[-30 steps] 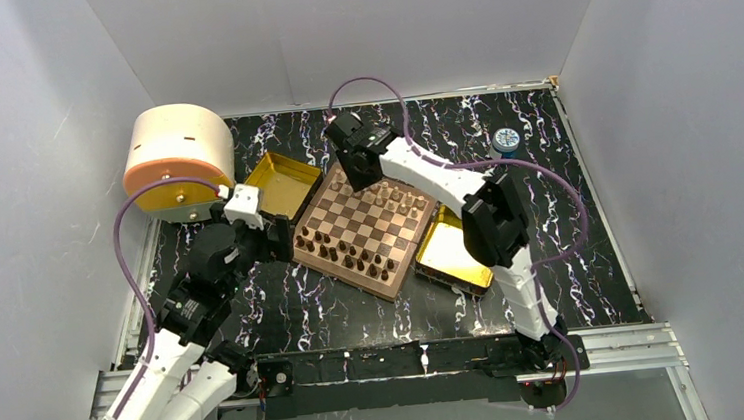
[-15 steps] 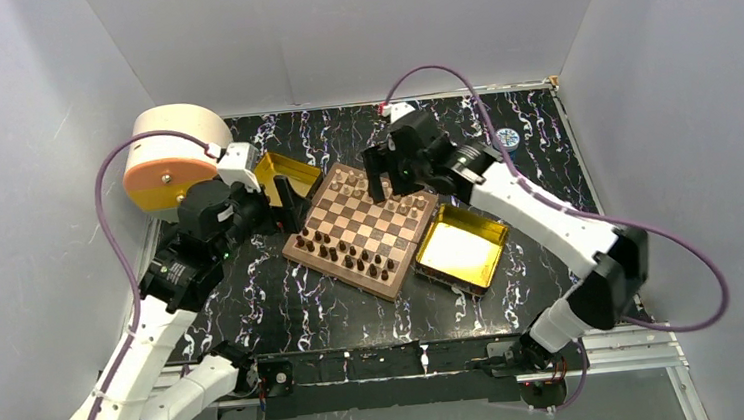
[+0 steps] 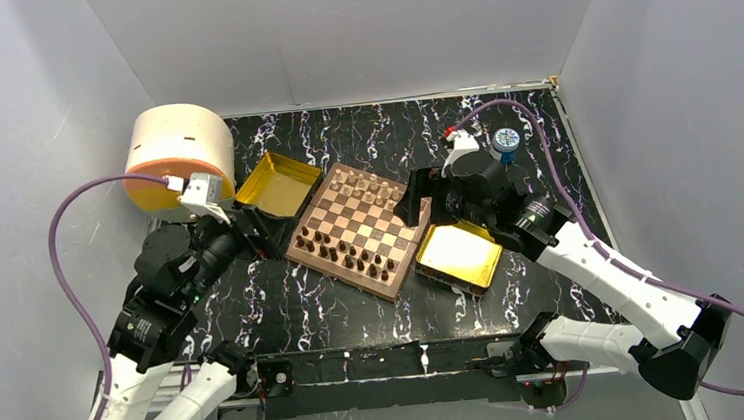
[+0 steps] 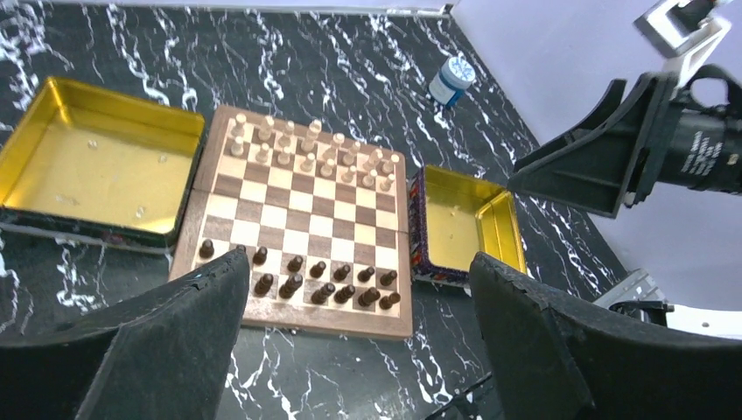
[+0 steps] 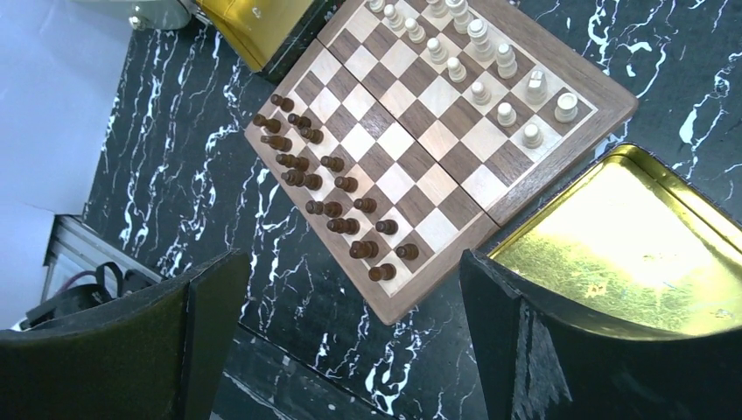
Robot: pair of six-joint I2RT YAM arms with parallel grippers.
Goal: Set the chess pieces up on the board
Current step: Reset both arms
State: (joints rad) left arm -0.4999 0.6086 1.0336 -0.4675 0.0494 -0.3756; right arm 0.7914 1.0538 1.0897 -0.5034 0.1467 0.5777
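Moved since the earlier views: the right arm, then reaching over the far side of the board (image 3: pixel 367 228), is now drawn back to the board's right. The left arm has also risen.

Item 1, right tool (image 3: pixel 410 202): hangs by the board's right corner, near the right gold tray (image 3: pixel 457 255). Its fingers are spread wide with nothing between them, and it touches no piece.

Item 2, left tool (image 3: pixel 267 230): sits at the board's left side, just beside the left gold tray (image 3: pixel 276 182). Its fingers are spread wide and grip nothing.

Item 3, board: set cornerwise at mid counter (image 3: pixel 286 312) between the two trays, seemingly where it was before.

Item 4, light tan chess pieces (image 5: pixel 490 61): stand upright in two rows along the board's far edge.

Item 5, dark brown chess pieces (image 5: pixel 332 188): stand upright in two rows along the board's near edge. The middle squares between the two sets are bare.

Item 6, cream and orange drum (image 3: pixel 175 155): lies at the far left of the counter, to the left of the left tray.

Item 7, small blue-capped jar (image 3: pixel 506 141): stands at the far right of the counter, well apart from the board.
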